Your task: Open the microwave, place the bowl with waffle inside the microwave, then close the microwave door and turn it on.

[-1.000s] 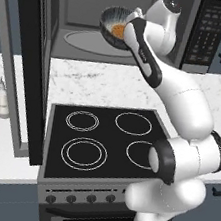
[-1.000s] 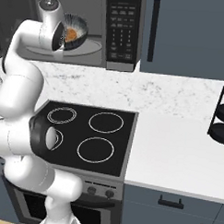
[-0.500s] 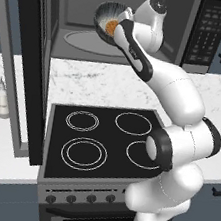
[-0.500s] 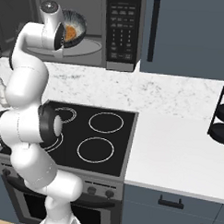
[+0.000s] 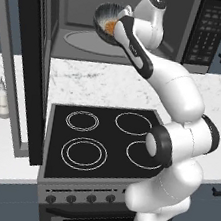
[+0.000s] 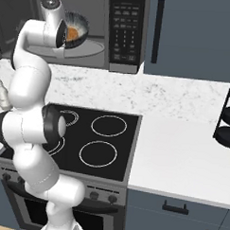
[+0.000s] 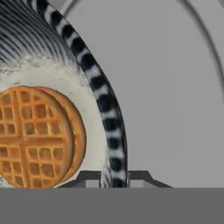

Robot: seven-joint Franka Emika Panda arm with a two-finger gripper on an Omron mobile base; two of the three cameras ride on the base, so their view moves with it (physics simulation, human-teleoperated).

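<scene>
Gripping the rim of the small dark grey ribbed bowl [image 7: 107,109], the gripper [image 7: 114,176] stays out of contact with the glass turntable [image 5: 83,40]. A round golden waffle [image 7: 37,136] lies inside. The bowl hangs above the turntable.

1. A home kitchen is shown, rendered rather than filmed.
2. A black stovetop [image 5: 100,142] with four ring burners is set into a white marbled counter [image 6: 181,153].
3. An over-range microwave [image 6: 124,32] is mounted among blue-grey cabinet doors [image 6: 196,35].
</scene>
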